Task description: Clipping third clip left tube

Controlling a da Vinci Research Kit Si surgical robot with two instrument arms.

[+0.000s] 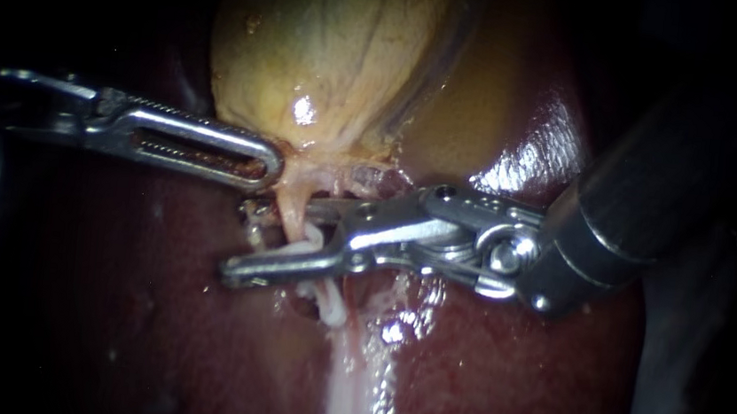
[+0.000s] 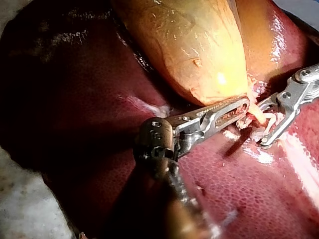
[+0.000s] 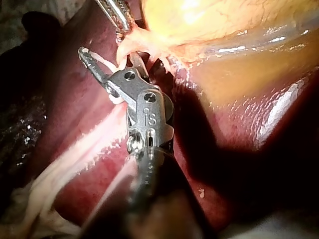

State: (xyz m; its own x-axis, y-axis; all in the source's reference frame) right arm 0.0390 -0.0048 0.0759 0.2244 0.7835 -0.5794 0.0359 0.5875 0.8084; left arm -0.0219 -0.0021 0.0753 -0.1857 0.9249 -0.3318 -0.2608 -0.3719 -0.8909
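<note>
**Operator:** Where was my left instrument?

**Observer:** Your left instrument (image 1: 272,170) lay furthest left. Its claw was clenched on the pale tissue at the neck of the gallbladder (image 1: 329,43), and I judged it was holding that tissue taut above the liver (image 1: 505,370).

**Operator:** And the tube?

**Observer:** The tube (image 1: 290,214) was just right of that claw's tip. It ran down from the neck toward the lower liver, with its long axis near upright in the endoscope view. Pale loops (image 1: 307,246) sat on it a little lower, but I couldn't tell whether they were clips.

**Operator:** And my right instrument?

**Observer:** Your right instrument (image 1: 245,242) came in from the right and lay almost square across the tube. Its claw was released, with a gap showing and the tube inside that gap. The lower jaw reached past the tube to the left. I couldn't see both jaws touching it.

**Operator:** So what did closing depend on?

**Observer:** In my judgement, on that crossing. Your right claw was already astride the tube, so you needed to keep it square to the tube's axis and clear of the loops.
</note>
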